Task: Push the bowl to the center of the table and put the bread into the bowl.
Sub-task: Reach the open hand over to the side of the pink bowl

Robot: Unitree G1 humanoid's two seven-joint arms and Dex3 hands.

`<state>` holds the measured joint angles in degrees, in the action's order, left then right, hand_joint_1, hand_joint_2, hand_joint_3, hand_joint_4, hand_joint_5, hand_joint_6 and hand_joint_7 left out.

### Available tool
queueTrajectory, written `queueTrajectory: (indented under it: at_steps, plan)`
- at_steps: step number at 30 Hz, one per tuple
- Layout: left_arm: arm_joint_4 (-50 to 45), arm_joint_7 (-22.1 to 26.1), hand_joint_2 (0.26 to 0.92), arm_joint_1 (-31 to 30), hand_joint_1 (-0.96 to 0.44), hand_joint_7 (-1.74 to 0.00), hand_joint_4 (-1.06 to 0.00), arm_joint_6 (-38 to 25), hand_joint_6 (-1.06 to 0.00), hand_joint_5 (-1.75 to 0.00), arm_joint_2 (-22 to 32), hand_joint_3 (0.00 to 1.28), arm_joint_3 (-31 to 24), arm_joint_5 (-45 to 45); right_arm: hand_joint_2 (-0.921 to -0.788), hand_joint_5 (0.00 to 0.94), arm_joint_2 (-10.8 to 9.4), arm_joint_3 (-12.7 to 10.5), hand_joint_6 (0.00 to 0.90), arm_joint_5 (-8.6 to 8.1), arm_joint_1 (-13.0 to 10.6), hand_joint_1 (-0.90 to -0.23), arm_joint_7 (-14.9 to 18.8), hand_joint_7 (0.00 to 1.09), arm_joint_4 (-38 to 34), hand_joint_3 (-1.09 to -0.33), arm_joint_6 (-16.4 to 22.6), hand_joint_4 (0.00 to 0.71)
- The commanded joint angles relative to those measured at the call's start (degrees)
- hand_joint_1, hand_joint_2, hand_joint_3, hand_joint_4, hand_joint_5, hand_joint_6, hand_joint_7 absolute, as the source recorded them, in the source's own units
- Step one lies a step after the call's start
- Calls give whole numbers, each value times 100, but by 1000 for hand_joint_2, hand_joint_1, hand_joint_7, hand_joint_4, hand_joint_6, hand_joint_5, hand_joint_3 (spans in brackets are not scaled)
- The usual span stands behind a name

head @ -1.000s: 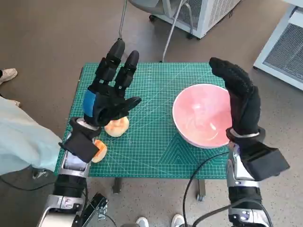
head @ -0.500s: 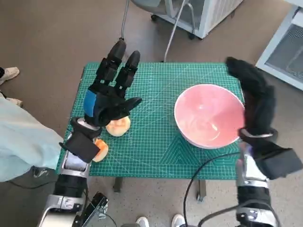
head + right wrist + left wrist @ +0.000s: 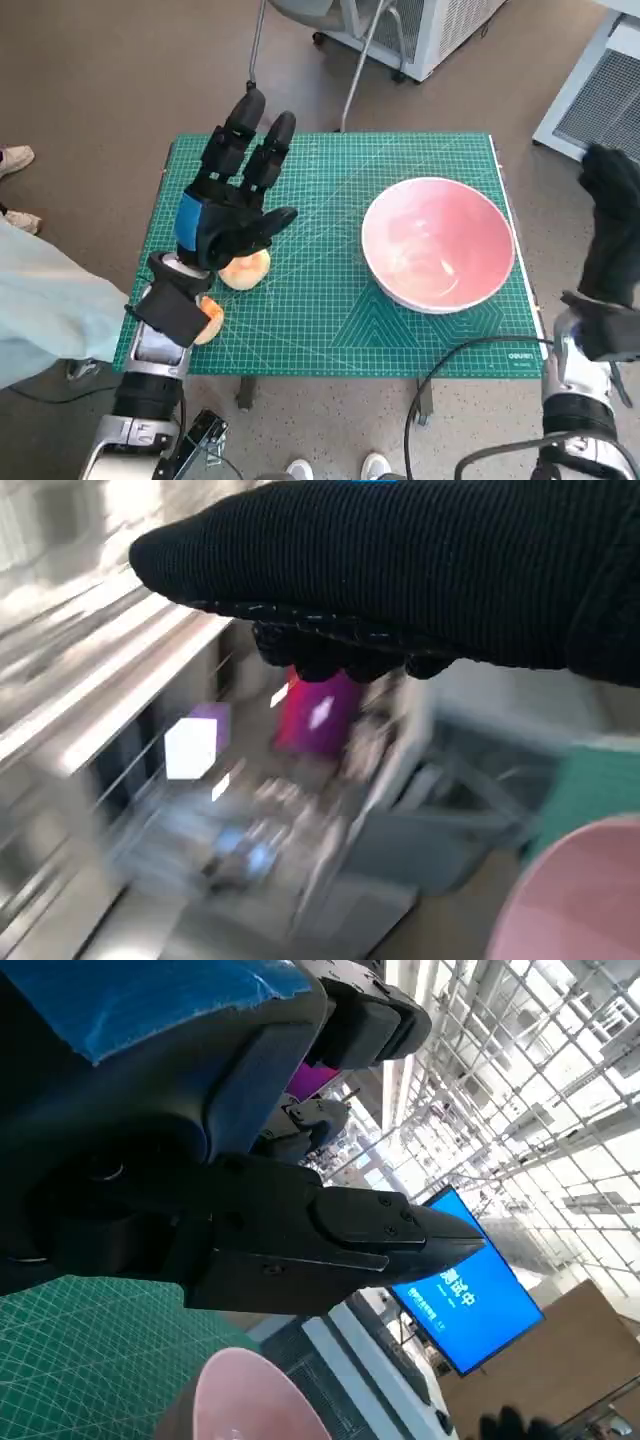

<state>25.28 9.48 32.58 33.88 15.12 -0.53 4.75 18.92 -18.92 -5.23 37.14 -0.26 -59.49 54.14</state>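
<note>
Your left hand (image 3: 228,215) hovers with fingers spread, empty, above the bread (image 3: 246,268) on the green table (image 3: 330,310). The pink bowl (image 3: 438,243) sits right of center; your gloved right hand (image 3: 612,225) is beyond the table's right edge, fingers extended, holding nothing.

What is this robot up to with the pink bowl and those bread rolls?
It is meant to slide the pink bowl to the table's middle and put bread in it. Right now neither hand holds anything: the right hand is off past the table's edge, the left hand hovers open above the bread. The bowl is empty.
</note>
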Motion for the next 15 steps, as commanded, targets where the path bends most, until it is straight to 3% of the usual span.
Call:
queueTrajectory:
  at_steps: [1,6,9,15]
  plan:
    - [-52,-63,921,-64,-193,-251,-217,30,-187,-35,3,161,-9,41,-921,3,-230,-187,56,-354,45,-503,120,749,-514,-794,-282,320]
    - [-80,-65,921,-81,-193,-259,-234,10,-183,-39,30,162,-27,36,-921,1,-402,-338,52,-654,131,-486,301,739,-806,-815,-593,300]
    - [-123,-66,921,-103,-194,-266,-244,-12,-185,-42,45,162,-41,30,-921,1,-502,-359,67,-674,189,-494,221,706,-979,-821,-872,286]
    - [-234,-58,921,-171,-192,-339,-273,-55,-182,-43,83,163,-73,18,-921,4,-666,-428,145,-733,329,-499,197,537,-1212,-813,-1375,284]
